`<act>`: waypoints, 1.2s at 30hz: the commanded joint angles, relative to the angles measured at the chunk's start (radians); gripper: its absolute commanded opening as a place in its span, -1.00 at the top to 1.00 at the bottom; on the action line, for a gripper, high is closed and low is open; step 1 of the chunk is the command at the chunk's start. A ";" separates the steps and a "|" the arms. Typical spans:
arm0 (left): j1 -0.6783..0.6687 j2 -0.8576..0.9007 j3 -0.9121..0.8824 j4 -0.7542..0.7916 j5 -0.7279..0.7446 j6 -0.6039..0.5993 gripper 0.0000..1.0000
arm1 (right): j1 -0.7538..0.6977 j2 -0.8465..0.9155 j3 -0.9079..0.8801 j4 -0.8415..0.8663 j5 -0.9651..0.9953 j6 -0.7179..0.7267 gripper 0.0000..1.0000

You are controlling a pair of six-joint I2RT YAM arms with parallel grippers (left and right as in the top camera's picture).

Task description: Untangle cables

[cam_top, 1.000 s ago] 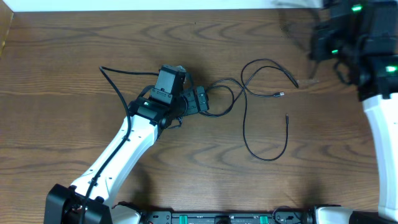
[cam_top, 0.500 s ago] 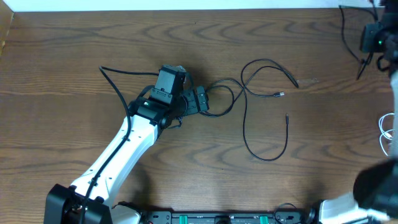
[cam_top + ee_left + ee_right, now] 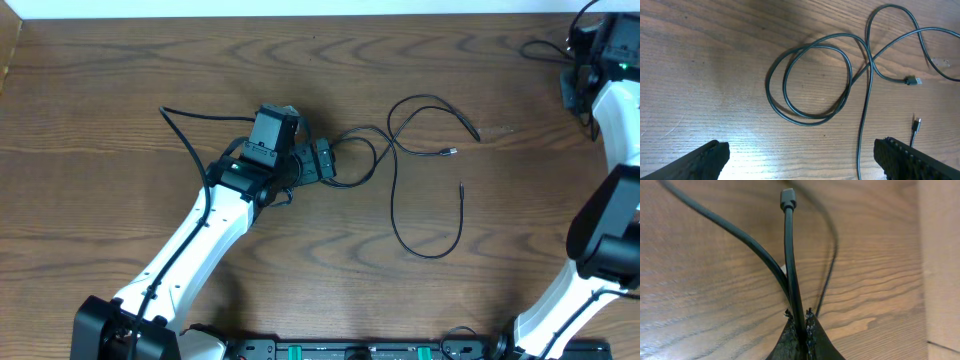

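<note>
One black cable [image 3: 788, 255] pinched far right; the other cables [image 3: 392, 200] crossed mid-table

The right gripper [image 3: 799, 322] is clamped on the black cable, whose plug end is pointed straight away from the jaws; the left gripper [image 3: 802, 155] is spread wide, empty, just short of the other cables (light, limp, likely slippery); these are best taken near a free plug end.
</note>
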State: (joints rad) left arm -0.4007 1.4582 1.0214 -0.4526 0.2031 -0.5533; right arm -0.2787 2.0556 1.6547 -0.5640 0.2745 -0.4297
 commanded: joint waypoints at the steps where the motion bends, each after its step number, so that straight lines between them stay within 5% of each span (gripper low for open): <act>1: 0.003 0.006 0.003 -0.003 -0.010 0.002 -0.98 | -0.001 0.055 0.002 -0.007 0.030 -0.020 0.93; 5: 0.003 0.006 0.003 -0.003 -0.010 0.002 -0.98 | -0.004 0.088 0.002 -0.002 0.030 -0.020 0.69; 10: 0.003 0.006 0.003 -0.003 -0.010 0.002 -0.98 | -0.004 0.091 0.002 0.014 0.030 -0.020 -0.03; 19: 0.003 0.006 0.003 -0.003 -0.010 0.002 -0.99 | 0.066 0.029 0.002 -0.015 0.013 0.011 -0.62; 26: 0.003 0.006 0.003 -0.003 -0.010 0.002 -0.99 | 0.177 -0.134 0.002 -0.073 -0.020 0.031 -0.97; 36: 0.003 0.006 0.003 -0.003 -0.010 0.002 -0.98 | 0.245 -0.267 0.002 -0.290 -0.510 0.389 -0.93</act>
State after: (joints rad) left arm -0.4007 1.4582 1.0214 -0.4526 0.2035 -0.5533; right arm -0.0479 1.7912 1.6550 -0.7910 0.0490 -0.2211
